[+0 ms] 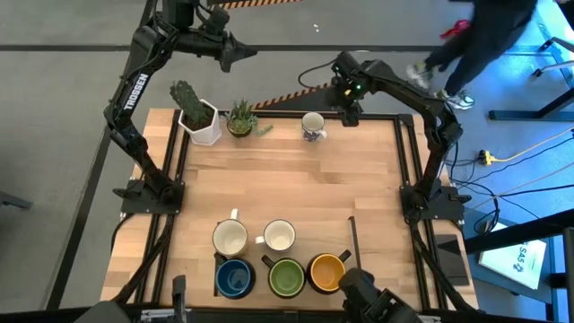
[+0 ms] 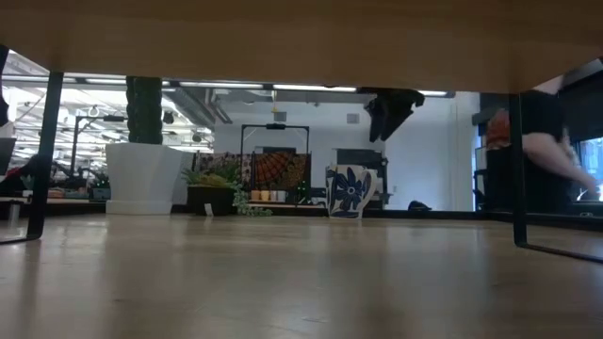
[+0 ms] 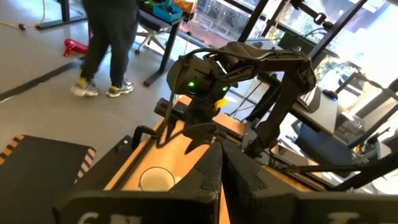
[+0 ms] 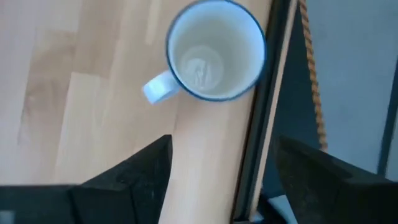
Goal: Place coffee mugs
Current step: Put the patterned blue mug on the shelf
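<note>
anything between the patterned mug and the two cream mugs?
Nothing: high view shows bare wood between the patterned mug and the cream mugs.

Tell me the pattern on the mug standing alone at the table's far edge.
White with a blue pattern, mug; clearest in the low view.

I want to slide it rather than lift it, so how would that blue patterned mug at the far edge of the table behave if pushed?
The patterned mug looks like glazed ceramic, so probably stiff, breakable and somewhat slippery. It stands upright and empty on the bare wooden table, so it would likely slide rather than tip. Its side handle may make it turn when pushed.
</note>
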{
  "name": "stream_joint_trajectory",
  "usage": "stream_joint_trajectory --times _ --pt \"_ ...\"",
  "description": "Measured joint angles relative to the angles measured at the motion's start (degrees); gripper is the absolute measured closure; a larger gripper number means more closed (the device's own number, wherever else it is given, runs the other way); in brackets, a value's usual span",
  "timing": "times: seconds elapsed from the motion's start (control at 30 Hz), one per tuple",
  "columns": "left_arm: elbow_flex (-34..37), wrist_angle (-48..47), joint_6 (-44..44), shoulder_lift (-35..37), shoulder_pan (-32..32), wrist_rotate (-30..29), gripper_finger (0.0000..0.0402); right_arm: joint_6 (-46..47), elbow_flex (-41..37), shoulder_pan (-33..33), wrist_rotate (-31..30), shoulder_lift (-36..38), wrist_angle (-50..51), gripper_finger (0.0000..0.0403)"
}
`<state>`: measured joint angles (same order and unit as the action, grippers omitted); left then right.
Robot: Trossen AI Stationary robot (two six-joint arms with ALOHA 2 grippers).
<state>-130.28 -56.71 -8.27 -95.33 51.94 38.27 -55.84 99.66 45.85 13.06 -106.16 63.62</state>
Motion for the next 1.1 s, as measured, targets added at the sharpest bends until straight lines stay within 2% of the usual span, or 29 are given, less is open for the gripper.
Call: stream_joint_trajectory --times 0.13,0.33,0.43,0.63,0.73,0.83,1.1 --pt "0.0 -0.74 1.34 0.0 0.0 -0.23 0.0401 -5.12 0.0 -1.7 1.48 -0.17 -0.07 0.0146" --pt "0.0 -0.97 1.38 0.0 -0.02 -0.23 0.0401 -6.44 0.0 -3.0 0.44 -0.52 3.04 0.0154" --pt "0.0 -0.9 1.42 0.0 -0.02 -0.25 0.0401 -7.79 -0.18 -3.01 -1.99 -0.58 5.25 0.0154" --pt "0.0 -1.35 2.47 0.0 -0.02 -0.27 0.0401 -8.03 -4.36 -3.47 2.62 -0.58 6.56 0.0155" --pt "0.0 -1.63 2.51 0.0 -0.02 -0.27 0.0401 -11.02 -7.39 -5.46 -3.49 -0.18 4.54 0.0155" --pt "0.0 -1.61 2.55 0.0 -0.02 -0.32 0.0401 -12.05 -8.32 -6.8 -6.2 0.4 1.78 0.0155" --pt "0.0 -1.57 3.91 0.0 -0.04 -2.71 0.0401 -11.13 -8.44 -9.72 -7.46 0.85 0.82 0.0155"
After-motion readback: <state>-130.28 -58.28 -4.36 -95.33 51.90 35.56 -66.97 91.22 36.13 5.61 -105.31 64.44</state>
